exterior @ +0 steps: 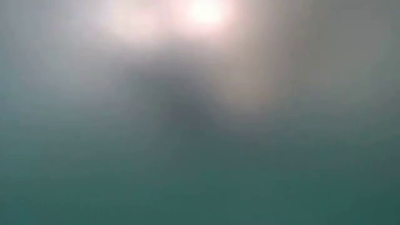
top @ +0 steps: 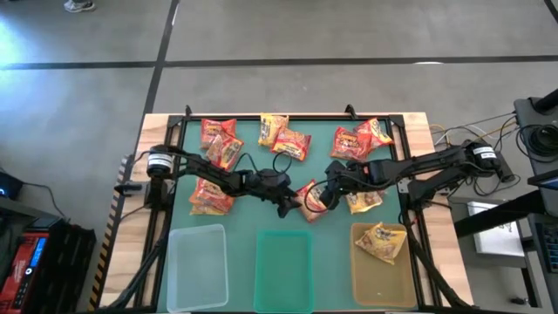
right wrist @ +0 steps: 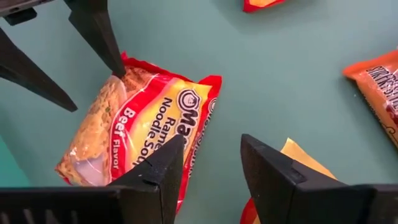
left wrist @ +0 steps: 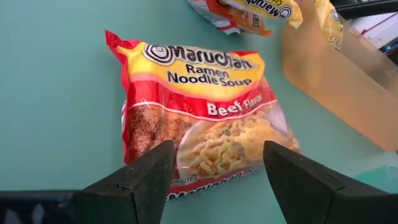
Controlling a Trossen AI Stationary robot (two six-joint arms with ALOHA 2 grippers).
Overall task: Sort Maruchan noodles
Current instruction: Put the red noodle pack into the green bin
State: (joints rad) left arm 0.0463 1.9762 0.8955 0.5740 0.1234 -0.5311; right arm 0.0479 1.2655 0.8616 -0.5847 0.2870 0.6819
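We see about eleven noodle packets [top: 292,144] on the table, but some lie in heaps, so the count is hard. One of them is in a bin. We count three bins [top: 196,266] and two arms [top: 218,177].

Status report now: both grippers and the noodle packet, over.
Left gripper jaws open around the beef packet at table centre. Right gripper open at its edge, no grip. One packet in the yellow bin.
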